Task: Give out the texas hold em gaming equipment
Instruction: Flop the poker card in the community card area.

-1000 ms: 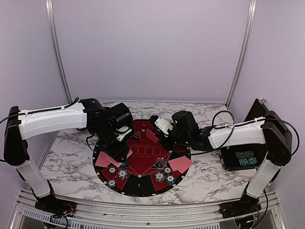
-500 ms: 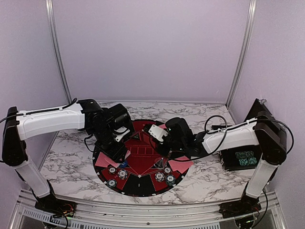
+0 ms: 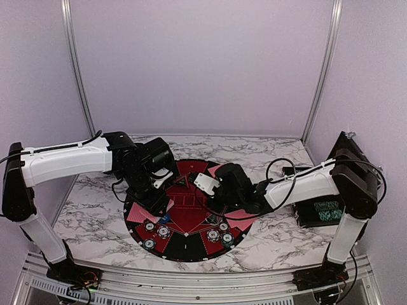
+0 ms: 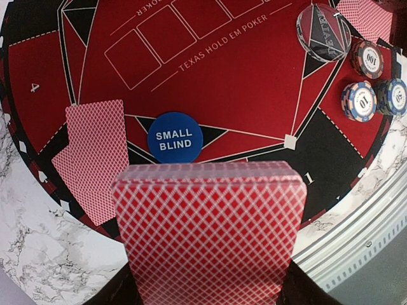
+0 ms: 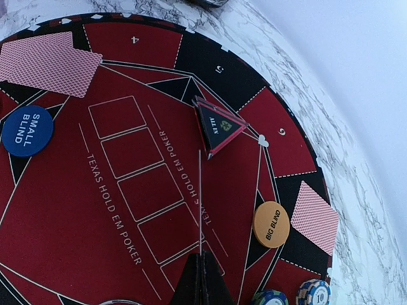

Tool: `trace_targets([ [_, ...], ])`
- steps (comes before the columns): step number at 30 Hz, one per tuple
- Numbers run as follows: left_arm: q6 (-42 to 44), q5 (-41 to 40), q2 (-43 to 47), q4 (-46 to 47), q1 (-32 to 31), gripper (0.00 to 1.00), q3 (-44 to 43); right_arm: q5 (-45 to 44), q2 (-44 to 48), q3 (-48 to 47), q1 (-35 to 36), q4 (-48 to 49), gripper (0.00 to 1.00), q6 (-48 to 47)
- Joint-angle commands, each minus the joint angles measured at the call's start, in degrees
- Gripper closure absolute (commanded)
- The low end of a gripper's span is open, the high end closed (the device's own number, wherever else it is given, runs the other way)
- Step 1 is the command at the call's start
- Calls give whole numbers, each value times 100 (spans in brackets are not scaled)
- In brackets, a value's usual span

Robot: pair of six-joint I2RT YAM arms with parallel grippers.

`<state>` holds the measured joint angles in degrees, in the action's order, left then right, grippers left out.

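Firmly grips a deck of red-backed cards (image 4: 206, 235) in the left gripper (image 3: 163, 199), jaws closed only as far as the deck's width allows, fingers almost wholly hidden behind it in the left wrist view. Holds the deck low over the left side of the round mat (image 4: 254, 82), patterned back toward the wrist camera. Just beyond the deck, flat on the mat: a blue disc (image 4: 175, 138) marked SMALL BLIND. To the left of that, near the mat's rim: two overlapping cards (image 4: 89, 159), backs up, with the marble table (image 4: 25, 267) beyond the rim. Farther off: a clear round button (image 4: 324, 30), three striped chips (image 4: 359, 100) bunched just beside it, and another card (image 4: 365, 16) cut off by the frame's corner.

Pinches a single card (image 5: 200, 203) in the right gripper (image 5: 202, 264), jaws pressed fully together, the card seen edge-on as a thin line rising from the fingertips. Hangs over the printed boxes at the mat's middle. Ahead of that card: a triangular ALL IN marker (image 5: 218, 127). To its right: an orange disc (image 5: 271, 220) marked BIG BLIND, and just beside it, near the rim, one more card (image 5: 315, 216), back up. On the table to the right of the mat, well apart from both grippers: a black case (image 3: 324, 213).
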<state>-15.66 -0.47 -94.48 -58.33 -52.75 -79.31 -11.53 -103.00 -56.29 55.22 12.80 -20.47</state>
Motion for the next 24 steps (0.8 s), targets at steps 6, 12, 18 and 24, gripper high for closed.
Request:
trace_targets([
  [6,-2,21,154,5,42,48,9,-191,-35,181,235,19,100,109],
  [12,14,21,142,15,41,48,16,-139,1,301,367,-80,95,320],
  [18,24,171,106,27,42,48,11,9,119,442,392,-158,87,548],
  [24,47,205,78,49,43,48,11,262,300,480,388,-383,72,842],
])
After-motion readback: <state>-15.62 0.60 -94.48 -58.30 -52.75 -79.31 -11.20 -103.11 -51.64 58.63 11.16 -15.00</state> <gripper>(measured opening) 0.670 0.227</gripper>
